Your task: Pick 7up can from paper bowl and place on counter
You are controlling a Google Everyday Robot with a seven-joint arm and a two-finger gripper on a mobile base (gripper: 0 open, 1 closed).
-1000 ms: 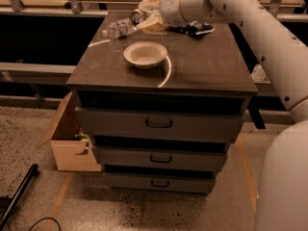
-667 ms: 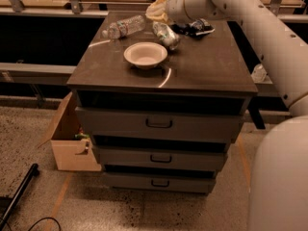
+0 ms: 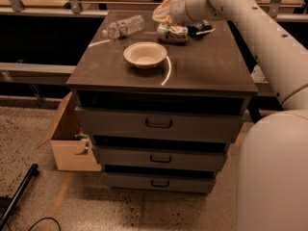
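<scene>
Jaws: whether spread or pressed together cannot be told; the gripper [image 3: 162, 12] hangs over the far edge of the tabletop [image 3: 207, 66]. Left to right: water bottle [image 3: 124, 27], lying down; paper bowl [image 3: 145, 55], empty; 7up can [image 3: 172, 33], on its side on the tabletop beyond the bowl, just below the gripper. The can is probably light, thin-walled, smooth and prone to roll, so it is best held across mid-body.
</scene>
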